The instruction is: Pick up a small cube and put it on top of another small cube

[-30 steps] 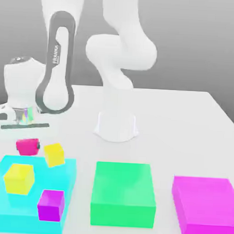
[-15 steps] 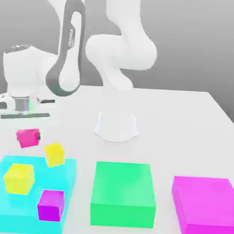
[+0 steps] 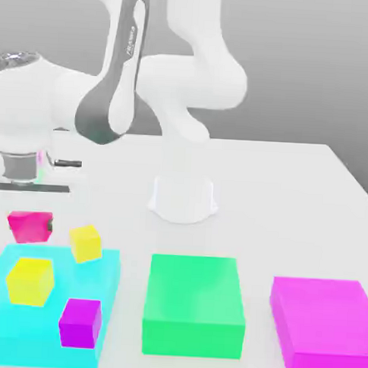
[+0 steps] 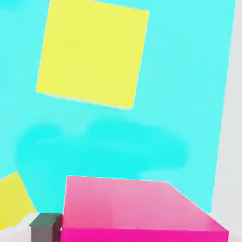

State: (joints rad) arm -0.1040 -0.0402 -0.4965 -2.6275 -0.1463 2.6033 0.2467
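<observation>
On the cyan block [image 3: 50, 339], nearest, sits a purple cube [image 3: 80, 322], and behind it a yellow cube [image 3: 30, 280]. A second yellow cube [image 3: 86, 242] leans at the block's far edge. Just beyond, the claw [image 3: 29, 226] is pinching the small cube [image 3: 29, 228] above the white tabletop [image 3: 293, 193], at the exterior view's left. Green block [image 3: 194, 304] and magenta block [image 3: 324, 325] lie to the right.

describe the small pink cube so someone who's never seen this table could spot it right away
Start at the flat cyan block on the exterior view's left of the white table. Just past its far corner, lifted clear of the table under the end effector, is the small cube. It is hot pink with a reddish tint, unlike the two yellow cubes and the purple cube nearby.
</observation>
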